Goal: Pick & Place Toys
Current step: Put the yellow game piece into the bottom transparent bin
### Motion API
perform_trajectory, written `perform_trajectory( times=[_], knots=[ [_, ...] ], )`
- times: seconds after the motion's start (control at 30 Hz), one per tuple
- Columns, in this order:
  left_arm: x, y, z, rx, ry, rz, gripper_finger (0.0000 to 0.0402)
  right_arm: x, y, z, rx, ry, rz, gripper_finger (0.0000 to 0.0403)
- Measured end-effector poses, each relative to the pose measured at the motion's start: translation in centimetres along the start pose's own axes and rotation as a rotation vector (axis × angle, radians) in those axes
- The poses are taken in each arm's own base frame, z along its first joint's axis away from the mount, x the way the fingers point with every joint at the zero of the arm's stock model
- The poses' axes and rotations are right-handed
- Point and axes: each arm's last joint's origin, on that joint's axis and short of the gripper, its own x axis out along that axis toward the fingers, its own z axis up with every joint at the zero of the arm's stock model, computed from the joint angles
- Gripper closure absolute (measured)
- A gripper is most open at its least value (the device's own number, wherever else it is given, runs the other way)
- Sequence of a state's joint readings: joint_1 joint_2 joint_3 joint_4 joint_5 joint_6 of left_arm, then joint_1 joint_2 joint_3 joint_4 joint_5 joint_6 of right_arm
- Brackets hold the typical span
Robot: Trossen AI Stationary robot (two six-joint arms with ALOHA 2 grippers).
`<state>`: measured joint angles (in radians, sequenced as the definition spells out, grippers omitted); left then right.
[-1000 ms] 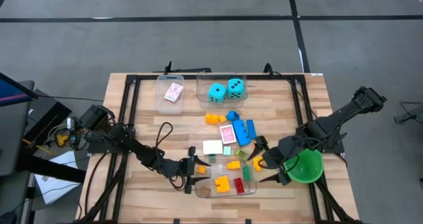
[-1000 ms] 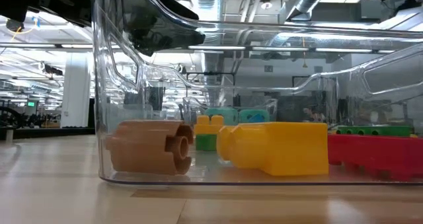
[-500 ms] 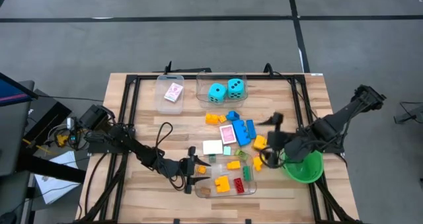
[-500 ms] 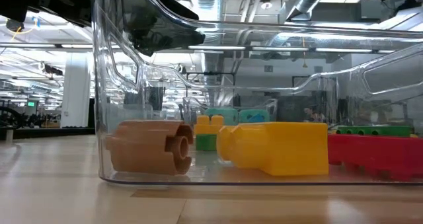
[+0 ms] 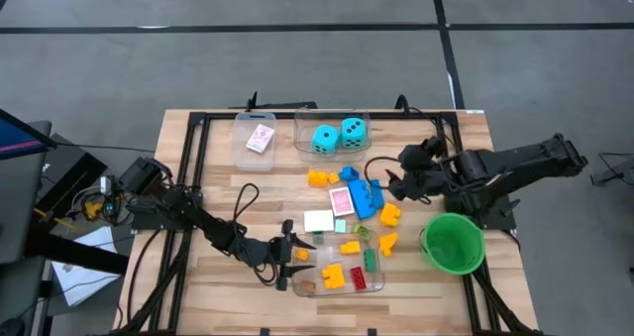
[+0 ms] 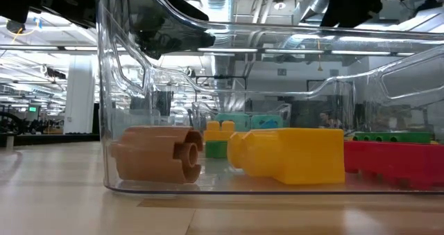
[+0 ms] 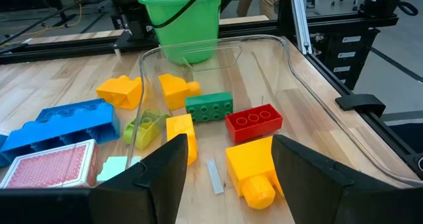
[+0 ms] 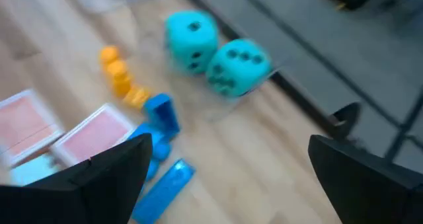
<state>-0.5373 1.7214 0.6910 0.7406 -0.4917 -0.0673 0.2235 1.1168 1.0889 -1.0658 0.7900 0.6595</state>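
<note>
The toys lie mid-table: blue bricks [image 5: 365, 195], a pink-backed card [image 5: 341, 201] and orange bricks [image 5: 389, 214]. A clear tub [image 5: 382, 277] near the front edge holds a yellow brick [image 5: 333, 275] and a red one [image 7: 253, 121]. My left gripper [image 5: 297, 259] is open, with its fingertips at this tub's left end [image 7: 229, 145]. My right gripper [image 5: 401, 172] is open and raised over the table, right of the blue bricks. Its wrist view [image 8: 230, 148] looks down on two cyan dice [image 8: 218, 52]. My left gripper stands level at the left end of the clear tub [image 7: 135, 138], coming from the table's left. I cannot tell whether its fingers touch the tub's wall.
A green bowl [image 5: 452, 243] stands at the right, near the right arm. At the far edge, one clear tub [image 5: 369, 148] holds the dice and another [image 5: 243, 153] holds a card. A black frame [image 5: 193, 158] runs around the table top.
My right gripper has gone from beside the green bowl toward the table's far edge, turning and rolling as it went. It is now right of the blue bricks and has stayed open. The bowl now shows whole.
</note>
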Motion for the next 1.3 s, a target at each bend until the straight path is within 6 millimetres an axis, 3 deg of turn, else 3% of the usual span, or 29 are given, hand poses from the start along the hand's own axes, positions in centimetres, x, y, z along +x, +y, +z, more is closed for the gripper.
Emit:
perform_trajectory(
  times=[0.27, 0.43, 0.53, 0.73, 0.93, 1.3],
  knots=[
    [0.0, 0.0, 0.0, -0.015, 0.0, 0.0, 0.0189, 3.9, 0.7, 0.1, 0.016, 0.291, 0.122, 0.0005],
    [0.0, 0.0, -0.1, -0.023, 0.004, -0.001, 0.0189, 7.9, 1.7, -2.1, -0.072, 0.586, 0.162, 0.0005],
    [0.0, 0.0, -0.1, -0.021, 0.007, -0.001, 0.0189, 8.9, 2.7, -3.1, -0.099, 0.637, 0.229, 0.0005],
    [0.0, 0.0, -0.1, -0.022, 0.008, -0.001, 0.0189, 9.6, 4.0, -5.1, -0.127, 0.642, 0.298, 0.0005],
    [-0.1, -0.1, -0.1, -0.021, 0.011, -0.021, 0.0189, 10.3, 3.8, -7.7, -0.099, 0.66, 0.351, 0.0005],
    [-0.1, -0.1, -0.1, -0.022, 0.009, -0.021, 0.0189, 10.7, 4.0, -9.8, -0.108, 0.633, 0.425, 0.0006]
  ],
)
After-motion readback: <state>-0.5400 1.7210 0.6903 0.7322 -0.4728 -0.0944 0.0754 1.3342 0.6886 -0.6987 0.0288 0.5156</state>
